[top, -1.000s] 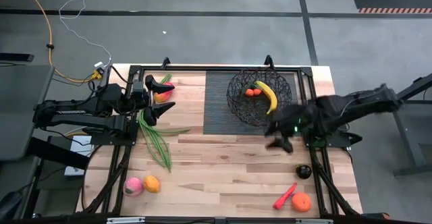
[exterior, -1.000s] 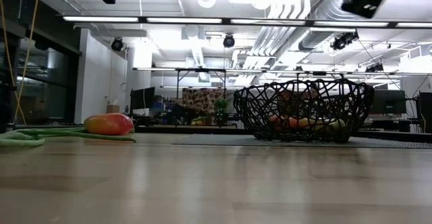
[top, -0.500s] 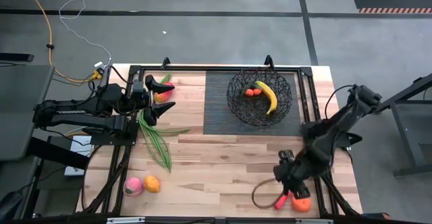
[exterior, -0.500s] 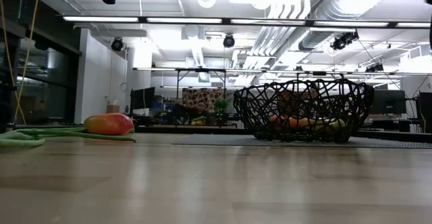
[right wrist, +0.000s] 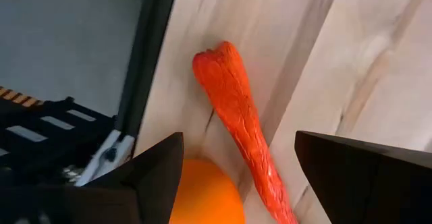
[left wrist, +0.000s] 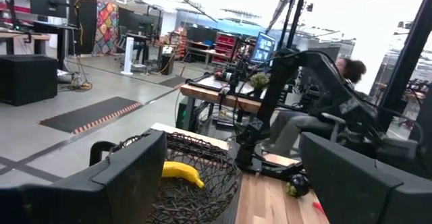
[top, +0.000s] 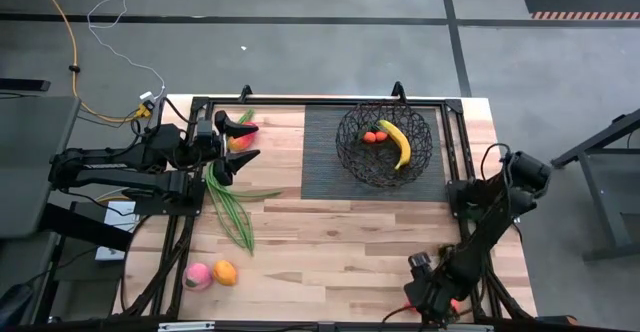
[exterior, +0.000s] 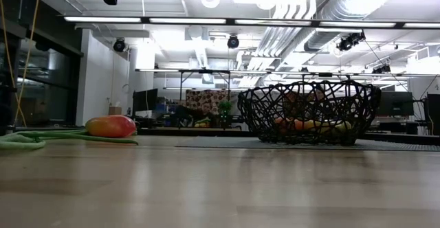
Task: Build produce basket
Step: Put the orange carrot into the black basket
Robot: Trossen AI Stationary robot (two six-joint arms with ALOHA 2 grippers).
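The black wire basket [top: 384, 144] stands on a dark ribbed mat at the far middle. It holds a banana [top: 397, 142] and small orange and red fruit [top: 372, 136]. My right gripper [top: 425, 294] hangs open at the near right corner, pointing down. Its fingers stand on either side of a red chili [right wrist: 236, 116], with an orange [right wrist: 202, 193] beside it. The chili lies flat on the table. My left gripper [top: 238, 142] waits open at the far left, above a red-green mango [exterior: 110, 126]. Long green stalks [top: 230, 204] lie near it.
A pink peach [top: 197, 276] and another orange [top: 225, 272] lie at the near left. A dark plum [left wrist: 297, 183] sits near the right edge. The table's near edge and a black frame rail [right wrist: 145, 69] run right beside the chili. The middle of the wooden table [top: 330, 242] is bare.
My right gripper has swung from beside the basket toward the near right corner. It has come down and tipped from a slant to pointing down, and now stands over the chili and orange. Its fingers have stayed open.
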